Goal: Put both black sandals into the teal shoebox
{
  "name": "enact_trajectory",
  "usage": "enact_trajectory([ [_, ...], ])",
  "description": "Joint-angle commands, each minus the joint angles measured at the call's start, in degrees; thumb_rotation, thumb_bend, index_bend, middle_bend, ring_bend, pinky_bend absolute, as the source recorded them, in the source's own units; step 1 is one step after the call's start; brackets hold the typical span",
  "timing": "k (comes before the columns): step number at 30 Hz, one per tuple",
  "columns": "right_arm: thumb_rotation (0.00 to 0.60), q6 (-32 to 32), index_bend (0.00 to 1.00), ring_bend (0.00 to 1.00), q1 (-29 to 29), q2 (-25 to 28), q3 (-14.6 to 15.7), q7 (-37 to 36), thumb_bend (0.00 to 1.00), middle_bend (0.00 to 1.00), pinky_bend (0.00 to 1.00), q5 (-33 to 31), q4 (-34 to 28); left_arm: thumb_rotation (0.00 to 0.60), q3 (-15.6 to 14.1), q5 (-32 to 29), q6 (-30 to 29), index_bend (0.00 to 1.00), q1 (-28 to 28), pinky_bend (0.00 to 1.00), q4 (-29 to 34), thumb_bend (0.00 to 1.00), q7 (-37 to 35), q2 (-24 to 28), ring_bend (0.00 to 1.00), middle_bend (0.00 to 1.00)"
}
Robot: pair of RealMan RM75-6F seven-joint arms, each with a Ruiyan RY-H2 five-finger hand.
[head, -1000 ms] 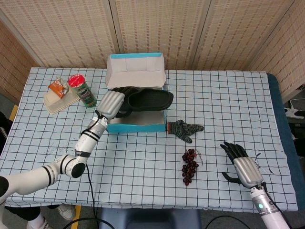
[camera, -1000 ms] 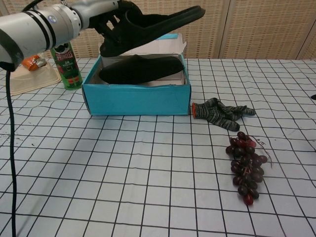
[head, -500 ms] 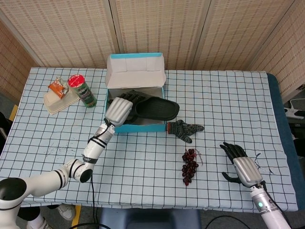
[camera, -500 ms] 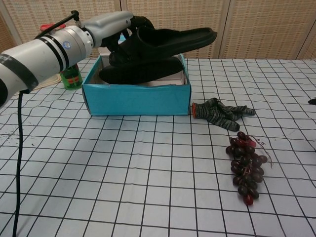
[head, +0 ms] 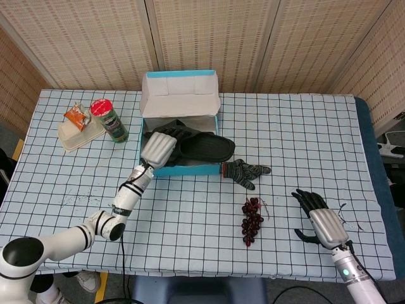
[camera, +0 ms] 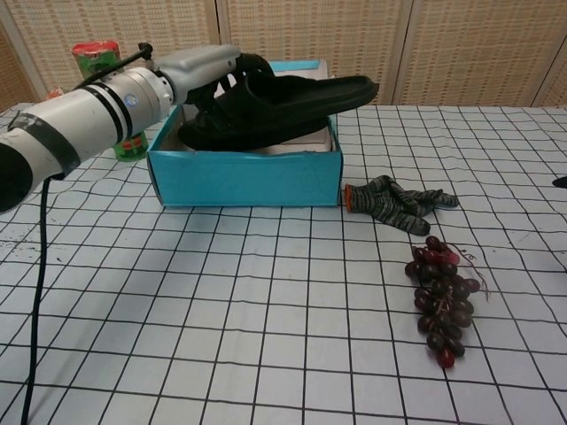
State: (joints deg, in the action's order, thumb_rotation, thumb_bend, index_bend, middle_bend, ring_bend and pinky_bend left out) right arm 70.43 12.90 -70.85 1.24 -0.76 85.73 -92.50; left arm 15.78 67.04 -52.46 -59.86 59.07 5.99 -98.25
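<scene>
While the left hand (camera: 208, 69) grips one black rubber sandal (camera: 301, 93) by its toe end, the sandal hangs level just above the open teal cardboard shoebox (camera: 245, 177), heel overhanging the right wall. Judged reason: lining it up over the second black sandal (camera: 257, 128) lying inside. The right hand (head: 318, 218) hovers over the checked tablecloth (head: 190, 209), fingers loosely spread, holding nothing.

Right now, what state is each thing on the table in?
Teal shoebox: open, lid up.
First sandal: lying inside box.
Second sandal: held over box, heel past the right wall.
Left robot hand: gripping second sandal.
Right robot hand: holding nothing.
Pringles can: upright, capped.
</scene>
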Motion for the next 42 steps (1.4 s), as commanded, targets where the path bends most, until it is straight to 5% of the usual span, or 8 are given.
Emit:
enact_trajectory([
  [1, 0.600, -0.2, 0.00, 0.00, 0.2, 0.0, 0.1, -0.3, 0.20, 0.00, 0.00, 0.4, 0.1, 0.600, 0.1, 0.1, 0.8, 0.68, -1.0, 0.73, -4.8, 0.89, 1.1, -2.4, 0.69, 0.84],
  [23, 0.600, -0.6, 0.00, 0.00, 0.2, 0.7, 0.5, -2.0, 0.20, 0.00, 0.00, 0.7, 0.2, 0.600, -1.8, 3.1, 5.1, 0.68, -1.4, 0.73, -22.8, 0.88, -2.2, -9.9, 0.69, 0.84],
  [28, 0.600, -0.6, 0.00, 0.00, 0.2, 0.9, 0.6, -2.1, 0.20, 0.00, 0.00, 0.6, 0.1, 0.600, -0.8, 3.4, 3.9, 0.68, -1.2, 0.73, -20.6, 0.88, -3.4, -8.1, 0.69, 0.84],
  [38, 0.600, -0.7, 0.00, 0.00, 0.2, 0.8, 0.8, -2.4, 0.20, 0.00, 0.00, 1.1, 0.0, 0.600, 3.0, -1.3, 1.4, 0.68, 1.2, 0.73, -4.9, 0.88, 3.6, 1.6, 0.69, 0.84],
  [42, 0.600, -0.7, 0.00, 0.00, 0.2, 0.9, 1.0, -2.3, 0.20, 0.00, 0.00, 1.3, -0.2, 0.600, 3.5, -4.2, 1.0, 0.68, 1.8, 0.73, -6.3, 0.88, 7.6, 0.8, 0.69, 0.84],
])
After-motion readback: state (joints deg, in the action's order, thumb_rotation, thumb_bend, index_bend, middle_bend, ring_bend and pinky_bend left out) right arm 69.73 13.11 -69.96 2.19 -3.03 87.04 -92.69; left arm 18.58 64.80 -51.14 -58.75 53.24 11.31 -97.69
